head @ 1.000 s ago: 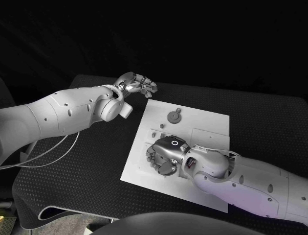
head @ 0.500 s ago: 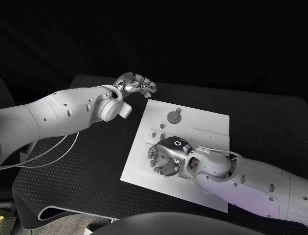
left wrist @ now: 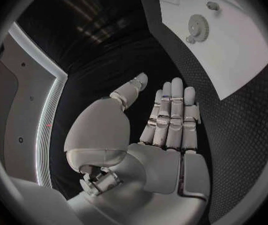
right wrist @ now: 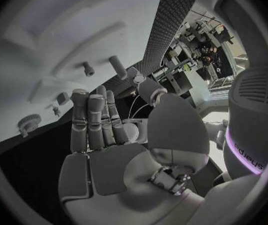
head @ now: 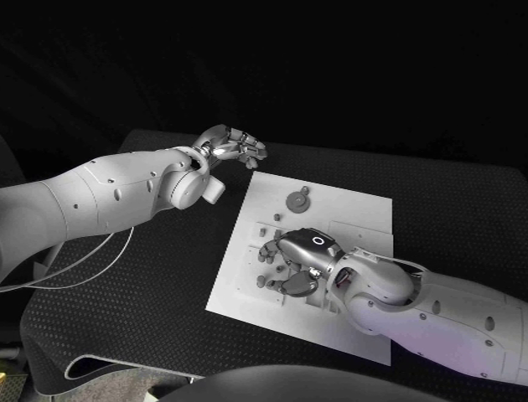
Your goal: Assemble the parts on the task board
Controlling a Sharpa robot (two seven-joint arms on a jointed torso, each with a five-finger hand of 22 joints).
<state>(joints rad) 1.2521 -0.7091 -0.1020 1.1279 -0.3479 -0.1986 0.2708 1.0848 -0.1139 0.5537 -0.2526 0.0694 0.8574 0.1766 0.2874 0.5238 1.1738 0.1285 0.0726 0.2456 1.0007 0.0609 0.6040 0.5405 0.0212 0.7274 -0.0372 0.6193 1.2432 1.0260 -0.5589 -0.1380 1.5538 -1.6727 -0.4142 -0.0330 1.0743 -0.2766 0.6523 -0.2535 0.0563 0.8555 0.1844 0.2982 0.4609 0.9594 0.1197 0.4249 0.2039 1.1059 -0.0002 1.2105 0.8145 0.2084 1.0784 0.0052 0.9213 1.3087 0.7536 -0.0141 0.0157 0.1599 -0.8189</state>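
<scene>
The white task board (head: 351, 211) lies in the middle of the black table. A grey gear (head: 298, 199) sits near its far edge, with small pegs (head: 276, 218) just in front of it. My right hand (head: 296, 258) hovers low over the board's middle, its fingers spread over the small parts and nothing in its grasp. In the right wrist view, the right hand (right wrist: 103, 130) is held half open toward the board (right wrist: 59, 35), where two pegs (right wrist: 117, 66) and the gear (right wrist: 29, 122) show. My left hand (head: 231, 144) hangs empty off the board's far left corner; its fingers (left wrist: 171, 115) are partly curled.
Black textured table mat (head: 132, 293) surrounds the board on all sides. A white cable (head: 89, 264) trails under my left arm at the table's left side. In the left wrist view, the board's corner (left wrist: 234, 60) carries the gear (left wrist: 196, 25).
My right hand has slid a little toward the board's far side and to the right, uncovering the near left part of the board. The left hand has stayed put.
</scene>
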